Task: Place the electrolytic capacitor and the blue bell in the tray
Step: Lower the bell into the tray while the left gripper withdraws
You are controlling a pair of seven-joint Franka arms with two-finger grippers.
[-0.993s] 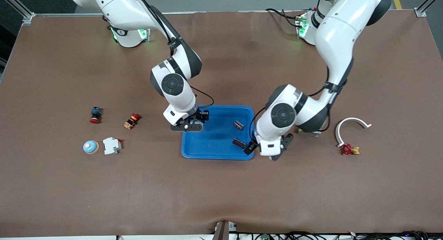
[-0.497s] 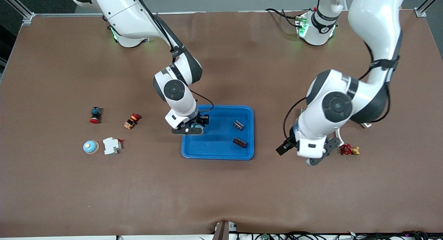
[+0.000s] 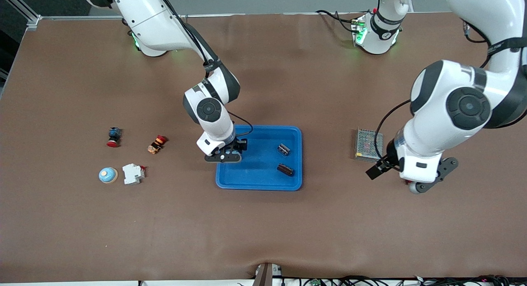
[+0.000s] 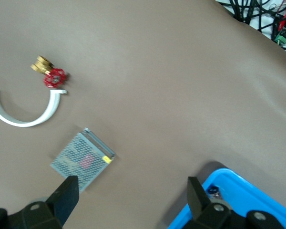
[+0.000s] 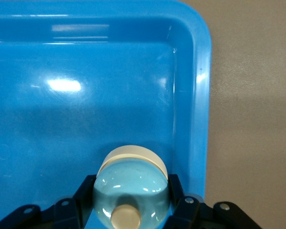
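Observation:
The blue tray (image 3: pixel 259 183) lies mid-table with two dark electrolytic capacitors (image 3: pixel 283 149) (image 3: pixel 285 169) in it. My right gripper (image 3: pixel 224 155) hangs over the tray's corner toward the right arm's end. It is shut on a blue bell (image 5: pixel 131 191), a pale blue dome with a cream button and base, just above the tray floor (image 5: pixel 86 119). Another blue bell (image 3: pixel 108 175) sits on the table toward the right arm's end. My left gripper (image 4: pixel 132 193) is open and holds nothing. It hangs over bare table beside a grey mesh box (image 4: pixel 83 160).
The grey mesh box (image 3: pixel 368 145) lies between the tray and the left hand. A red valve (image 4: pixel 51 76) and a white curved piece (image 4: pixel 26 117) lie next to it. A red-capped button (image 3: pixel 113 137), an orange-red button (image 3: pixel 157 144) and a white breaker (image 3: pixel 133 173) lie near the second bell.
The left arm swung away from the tray toward its own end of the table, uncovering the mesh box. My right gripper shifted slightly over the tray corner with the bell.

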